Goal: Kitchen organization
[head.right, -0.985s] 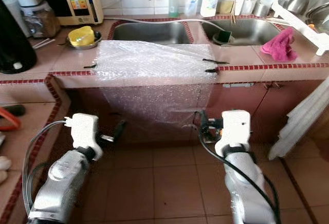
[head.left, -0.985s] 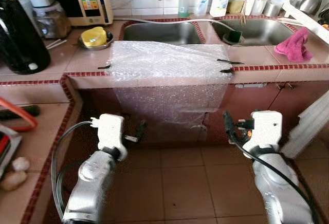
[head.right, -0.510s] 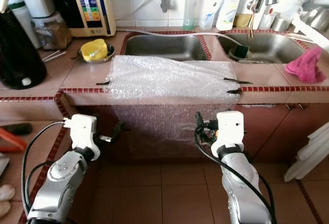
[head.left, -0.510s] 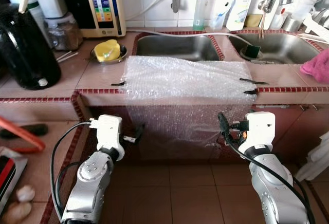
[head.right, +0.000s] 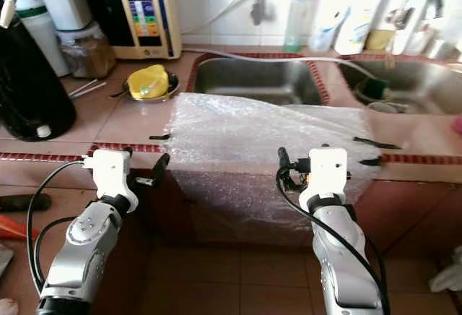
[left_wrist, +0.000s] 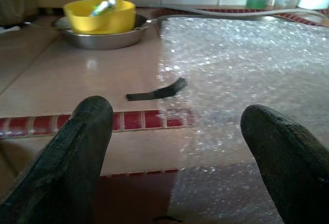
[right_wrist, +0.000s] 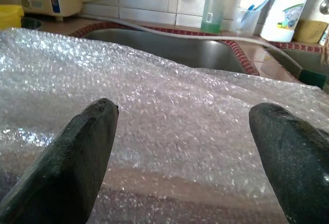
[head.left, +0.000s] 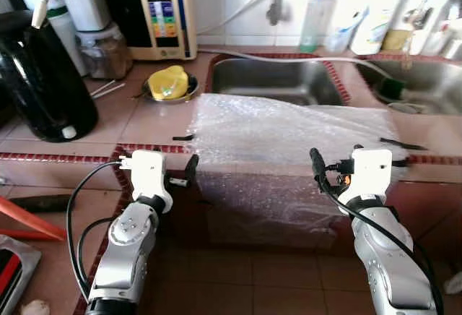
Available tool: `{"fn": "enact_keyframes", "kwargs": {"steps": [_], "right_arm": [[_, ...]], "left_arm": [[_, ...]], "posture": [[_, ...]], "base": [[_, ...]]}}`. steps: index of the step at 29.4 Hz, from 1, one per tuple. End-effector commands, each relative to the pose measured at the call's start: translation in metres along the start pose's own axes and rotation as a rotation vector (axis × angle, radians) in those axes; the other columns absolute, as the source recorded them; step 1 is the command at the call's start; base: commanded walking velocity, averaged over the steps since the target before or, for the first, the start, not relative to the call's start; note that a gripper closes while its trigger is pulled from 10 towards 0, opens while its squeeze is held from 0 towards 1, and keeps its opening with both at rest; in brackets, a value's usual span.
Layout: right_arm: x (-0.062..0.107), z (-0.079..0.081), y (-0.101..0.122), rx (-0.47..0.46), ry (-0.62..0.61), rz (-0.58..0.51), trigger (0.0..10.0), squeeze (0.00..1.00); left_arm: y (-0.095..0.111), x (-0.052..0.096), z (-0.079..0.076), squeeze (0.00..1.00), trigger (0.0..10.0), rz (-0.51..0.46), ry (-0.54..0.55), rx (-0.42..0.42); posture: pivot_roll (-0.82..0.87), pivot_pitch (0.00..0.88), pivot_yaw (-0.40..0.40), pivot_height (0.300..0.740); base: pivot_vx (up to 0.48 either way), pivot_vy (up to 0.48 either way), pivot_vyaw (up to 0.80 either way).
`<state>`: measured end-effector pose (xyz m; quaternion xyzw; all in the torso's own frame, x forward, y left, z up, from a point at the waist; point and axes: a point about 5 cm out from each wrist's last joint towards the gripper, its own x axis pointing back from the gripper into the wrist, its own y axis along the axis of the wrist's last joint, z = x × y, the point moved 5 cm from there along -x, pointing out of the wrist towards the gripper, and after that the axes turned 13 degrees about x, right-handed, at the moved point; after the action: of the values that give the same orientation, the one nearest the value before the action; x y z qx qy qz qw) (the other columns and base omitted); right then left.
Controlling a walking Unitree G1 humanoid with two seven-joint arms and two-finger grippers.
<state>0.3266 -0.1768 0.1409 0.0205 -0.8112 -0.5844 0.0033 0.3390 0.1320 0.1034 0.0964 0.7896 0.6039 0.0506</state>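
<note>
Fingers (left_wrist: 90, 131) of the left gripper (left_wrist: 175, 147) stand wide apart with nothing between them, and the right gripper (right_wrist: 190, 147) has its black fingers (right_wrist: 85, 136) spread just as wide and empty. A sheet of bubble wrap (head.left: 289, 131) lies over the front of the tiled worktop (head.left: 137, 123), before the left basin of the steel sink (head.left: 271, 80); it is clear, glinting with small bubbles, rumpled on top, and its front part hangs down over the worktop's red-trimmed edge across the cabinet face. Strips of black tape (left_wrist: 157, 90) sit at its corners, one at the left side and others at the right.

Both silver arms reach forward from below at about worktop-edge height. The left gripper points at the sheet's left corner, near the tape strip but apart from it. The right gripper faces the sheet's right half, close to the hanging fold.

Behind the sheet's left corner, a yellow bowl (head.left: 167, 82) rests in a shallow metal dish (left_wrist: 97, 36). A black kettle (head.left: 43, 84) stands at the far left of the worktop.
</note>
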Motion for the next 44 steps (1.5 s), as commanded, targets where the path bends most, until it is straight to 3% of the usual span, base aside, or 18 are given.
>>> {"fn": "enact_keyframes", "kwargs": {"steps": [1,8,18,23,26,27,31,34,37,44], "right_arm": [[0.0,-0.005,0.001,0.004,-0.009,0.003,10.0,0.0],[-0.002,-0.01,-0.002,-0.035,-0.026,0.021,10.0,0.0],[0.0,-0.005,-0.004,-0.078,-0.007,0.032,10.0,0.0],[-0.001,0.0,-0.002,0.013,0.021,0.027,10.0,0.0],[-0.004,0.001,0.002,0.017,0.003,0.023,10.0,0.0],[-0.005,0.004,0.006,-0.042,0.022,0.01,10.0,0.0],[-0.007,0.007,0.016,-0.135,0.03,-0.023,10.0,0.0],[-0.008,0.006,0.018,-0.115,0.018,-0.03,10.0,0.0],[-0.005,0.012,0.025,-0.136,0.068,-0.035,10.0,0.0],[-0.005,0.013,0.03,-0.071,0.088,-0.067,10.0,0.0]], "left_arm": [[0.001,-0.003,-0.005,0.0,10.0,-0.005,-0.003,-0.018],[0.002,-0.003,-0.004,0.0,10.0,-0.007,0.007,0.003],[0.001,-0.003,-0.003,0.0,10.0,-0.003,0.003,0.0],[0.002,-0.003,-0.002,0.0,10.0,-0.002,0.004,-0.006],[0.001,-0.003,-0.001,0.0,10.0,0.002,0.007,-0.01],[0.0,-0.003,0.0,0.0,10.0,0.008,0.013,-0.02],[0.0,-0.003,0.002,0.0,10.0,0.013,0.021,-0.03],[0.0,-0.003,0.003,0.0,10.0,0.01,0.029,-0.024],[0.002,-0.005,0.015,0.0,10.0,0.005,0.119,-0.042],[0.006,-0.006,0.013,0.0,10.0,-0.015,0.105,-0.039]], "posture": [[-0.02,0.0,0.024,0.74],[-0.01,0.0,0.026,0.74],[-0.01,0.0,0.031,0.74],[-0.01,0.0,0.032,0.74],[-0.01,0.0,0.033,0.74],[-0.01,0.0,0.035,0.74],[-0.01,0.0,0.036,0.74],[-0.01,0.0,0.038,0.74],[-0.01,0.0,0.038,0.74],[-0.01,0.0,0.037,0.74]], "base": [[0.0,0.0,0.0],[0.0,-0.316,0.0],[0.0,-0.477,0.0],[0.0,-0.48,0.0],[0.0,-0.48,0.0],[0.0,-0.315,0.0],[0.0,-0.283,0.0],[0.0,-0.084,0.0],[0.0,0.0,0.0],[0.0,0.0,0.31]]}}
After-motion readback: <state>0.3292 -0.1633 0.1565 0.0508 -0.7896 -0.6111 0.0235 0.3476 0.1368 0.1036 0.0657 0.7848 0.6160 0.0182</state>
